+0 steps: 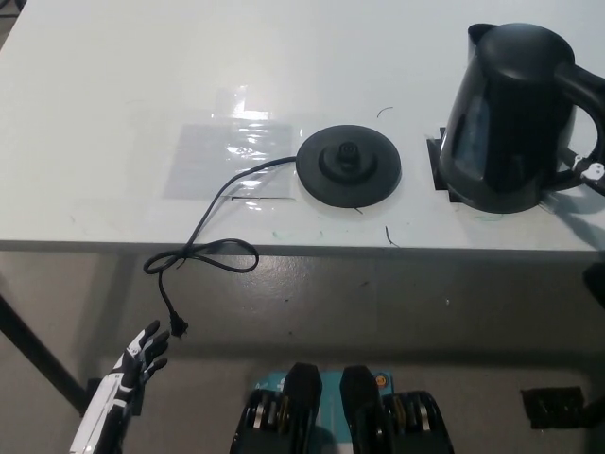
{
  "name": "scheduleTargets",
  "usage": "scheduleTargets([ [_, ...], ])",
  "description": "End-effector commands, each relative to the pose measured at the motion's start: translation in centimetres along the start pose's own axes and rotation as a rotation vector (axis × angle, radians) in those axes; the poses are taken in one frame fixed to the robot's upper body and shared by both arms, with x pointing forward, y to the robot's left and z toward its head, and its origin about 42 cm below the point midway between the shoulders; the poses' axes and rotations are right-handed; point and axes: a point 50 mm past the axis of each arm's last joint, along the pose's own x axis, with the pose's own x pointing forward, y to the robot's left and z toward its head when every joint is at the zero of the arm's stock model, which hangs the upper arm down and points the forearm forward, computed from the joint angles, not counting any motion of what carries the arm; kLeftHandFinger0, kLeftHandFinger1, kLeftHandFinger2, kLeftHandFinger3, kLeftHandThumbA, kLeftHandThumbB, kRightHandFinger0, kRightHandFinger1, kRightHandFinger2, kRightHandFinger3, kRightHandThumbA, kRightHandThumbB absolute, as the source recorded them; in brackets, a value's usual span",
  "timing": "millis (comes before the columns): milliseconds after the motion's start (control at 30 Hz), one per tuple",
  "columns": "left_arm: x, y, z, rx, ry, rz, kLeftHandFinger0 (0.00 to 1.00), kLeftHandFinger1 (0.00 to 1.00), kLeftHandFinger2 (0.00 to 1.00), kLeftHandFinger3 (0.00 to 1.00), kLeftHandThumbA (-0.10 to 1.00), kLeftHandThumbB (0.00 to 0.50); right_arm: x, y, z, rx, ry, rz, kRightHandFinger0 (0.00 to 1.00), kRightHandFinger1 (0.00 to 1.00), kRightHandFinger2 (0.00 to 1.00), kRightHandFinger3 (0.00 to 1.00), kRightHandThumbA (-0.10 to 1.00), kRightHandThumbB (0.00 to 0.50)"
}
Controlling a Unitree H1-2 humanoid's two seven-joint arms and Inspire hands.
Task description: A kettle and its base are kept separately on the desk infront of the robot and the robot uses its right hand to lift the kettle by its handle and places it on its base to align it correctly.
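Observation:
The black kettle stands upright on the white desk at the far right, its handle pointing to the right edge of the picture. Its round black base lies apart from it, to its left, in the middle of the desk. Only a small black-and-white tip of my right hand shows at the right edge, at the lower part of the handle's loop; whether it touches the handle is not visible. My white left hand rests low at the lower left, below the desk, fingers apart and holding nothing.
The base's black cord runs left, drops over the desk's front edge and loops; its plug hangs just above my left hand. A clear plastic sheet lies left of the base. Flat black tape lies at the left of the kettle's foot.

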Motion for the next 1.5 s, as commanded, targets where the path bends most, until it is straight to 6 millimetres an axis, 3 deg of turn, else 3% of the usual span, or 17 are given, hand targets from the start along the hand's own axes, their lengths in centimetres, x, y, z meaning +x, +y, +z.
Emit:
scheduleTargets([
  [0, 0.5, 0.3, 0.9, 0.03, -0.024, -0.021, 1.0, 1.0, 1.0, 1.0, 1.0, 0.35, 2.9, 0.1, 2.9, -0.042, -0.098, 0.026, 1.0, 1.0, 1.0, 1.0, 0.97, 0.193],
  [233, 0.5, 0.5, 0.9, 0.024, -0.028, -0.018, 1.0, 1.0, 1.0, 1.0, 1.0, 0.332, 3.7, -0.2, 2.3, -0.054, -0.077, 0.015, 1.0, 1.0, 1.0, 1.0, 0.94, 0.21],
  [300, 0.6, 0.5, 0.9, 0.021, -0.03, -0.017, 1.0, 1.0, 1.0, 1.0, 1.0, 0.341, 3.8, -0.2, 2.5, -0.039, -0.094, -0.002, 1.0, 1.0, 1.0, 1.0, 0.93, 0.155],
  [333, 0.7, 0.5, 0.9, 0.02, -0.031, -0.019, 1.0, 1.0, 1.0, 1.0, 1.0, 0.344, 3.9, -0.2, 2.7, -0.042, -0.115, -0.028, 1.0, 1.0, 1.0, 1.0, 0.89, 0.217],
  [367, 0.7, 0.5, 0.9, 0.021, -0.032, -0.022, 1.0, 1.0, 1.0, 1.0, 1.0, 0.344, 3.9, -0.1, 2.8, -0.047, -0.137, -0.059, 1.0, 1.0, 1.0, 1.0, 0.86, 0.218],
  [400, 0.7, 0.5, 0.9, 0.02, -0.032, -0.023, 1.0, 1.0, 1.0, 1.0, 1.0, 0.344, 3.9, -0.1, 2.9, -0.042, -0.149, -0.082, 1.0, 1.0, 1.0, 1.0, 0.79, 0.27],
  [433, 0.7, 0.5, 0.8, 0.017, -0.033, -0.024, 1.0, 1.0, 1.0, 1.0, 1.0, 0.342, 3.9, -0.1, 3.2, -0.012, -0.188, -0.164, 0.8, 0.74, 0.68, 0.78, 0.59, 0.218],
  [467, 0.7, 0.5, 0.8, 0.017, -0.035, -0.023, 1.0, 1.0, 1.0, 1.0, 1.0, 0.339, 4.1, 0.0, 3.5, -0.002, -0.202, -0.206, 0.28, 0.29, 0.41, 0.51, 0.35, 0.23],
  [500, 0.8, 0.5, 0.8, 0.018, -0.035, -0.022, 1.0, 1.0, 1.0, 1.0, 1.0, 0.338, 4.2, 0.1, 3.8, -0.003, -0.211, -0.24, 0.17, 0.22, 0.36, 0.47, 0.25, 0.226],
  [533, 0.9, 0.5, 0.9, 0.018, -0.035, -0.022, 1.0, 1.0, 1.0, 1.0, 1.0, 0.337, 4.3, 0.1, 4.0, -0.027, -0.222, -0.268, 0.03, 0.06, 0.25, 0.33, 0.09, 0.206],
  [567, 0.9, 0.5, 0.9, 0.016, -0.04, -0.023, 1.0, 1.0, 1.0, 1.0, 1.0, 0.328, 4.4, 0.2, 4.4, -0.031, -0.23, -0.293, 0.01, 0.01, 0.24, 0.31, -0.06, 0.196],
  [600, 0.9, 0.6, 0.9, 0.02, -0.04, -0.023, 1.0, 1.0, 1.0, 1.0, 1.0, 0.332, 4.5, 0.3, 4.7, -0.021, -0.237, -0.303, 0.0, 0.06, 0.4, 0.45, -0.1, 0.174],
  [700, 0.9, 0.7, 0.9, 0.034, -0.047, -0.029, 1.0, 1.0, 1.0, 1.0, 1.0, 0.312, 4.5, 0.3, 4.9, -0.013, -0.237, -0.317, 0.0, 0.14, 0.55, 0.65, -0.1, 0.162],
  [1167, 1.3, 1.1, 1.0, 0.035, -0.044, -0.041, 1.0, 1.0, 1.0, 1.0, 1.0, 0.311, 4.5, 0.7, 5.3, 0.02, -0.266, -0.301, 0.0, 0.19, 0.6, 0.66, -0.1, 0.157],
  [1333, 1.2, 1.0, 0.9, 0.029, -0.036, -0.041, 1.0, 1.0, 1.0, 1.0, 1.0, 0.315, 4.5, 1.1, 5.5, 0.001, -0.274, -0.319, 0.0, 0.18, 0.59, 0.62, -0.1, 0.144],
  [1467, 1.3, 0.9, 0.8, 0.026, -0.04, -0.042, 1.0, 1.0, 1.0, 1.0, 1.0, 0.306, 4.7, 2.1, 6.6, 0.055, -0.316, -0.348, 0.0, 0.19, 0.61, 0.66, -0.1, 0.115],
])
